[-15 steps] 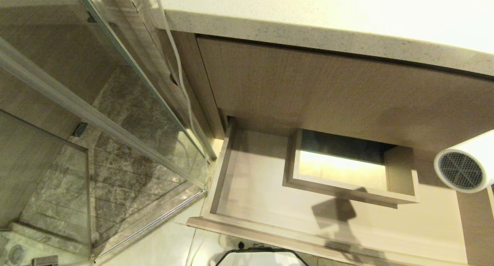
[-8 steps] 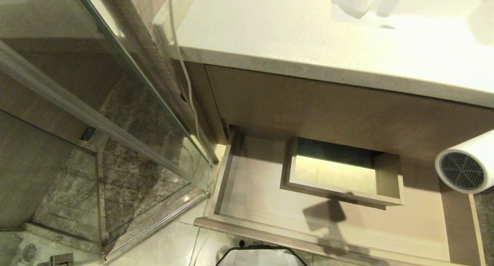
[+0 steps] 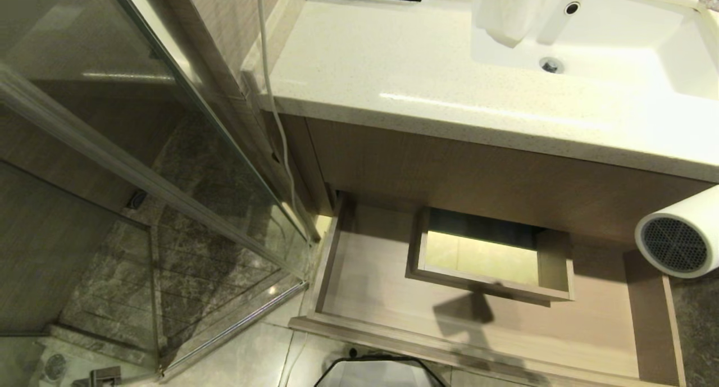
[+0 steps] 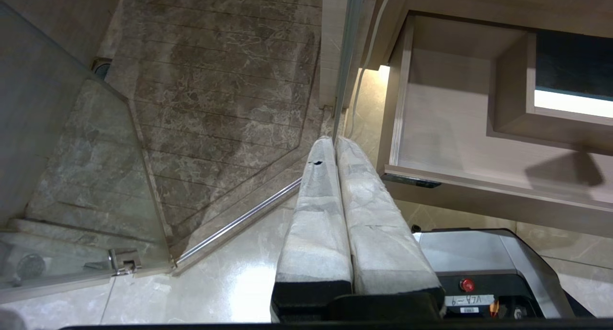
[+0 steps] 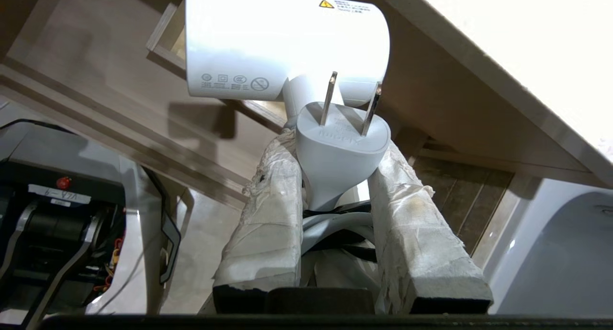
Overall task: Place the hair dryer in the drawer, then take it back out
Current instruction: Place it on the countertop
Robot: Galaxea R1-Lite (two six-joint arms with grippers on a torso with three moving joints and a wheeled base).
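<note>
- Premises: a bathroom, domestic or hotel type.
- Vanity unit with a pale speckled stone countertop [image 3: 427, 78] and an inset white basin [image 3: 618, 33] — drain and overflow hole visible.
- White towel [image 3: 505, 10] hangs over the basin's edge.
- Wood-grain cabinet front below the counter; the drawer [image 3: 393, 333] stands pulled out, with a boxed cut-out of the kind that clears plumbing.
- Glass shower enclosure [image 3: 168, 168] just beside the vanity — metal-framed panels, hinge fitting at the base, grooved marble floor with a round drain.
- Glossy pale floor tiles [image 4: 230, 282] outside the shower.
- The hair dryer [image 3: 682, 238], white, is present.
</note>
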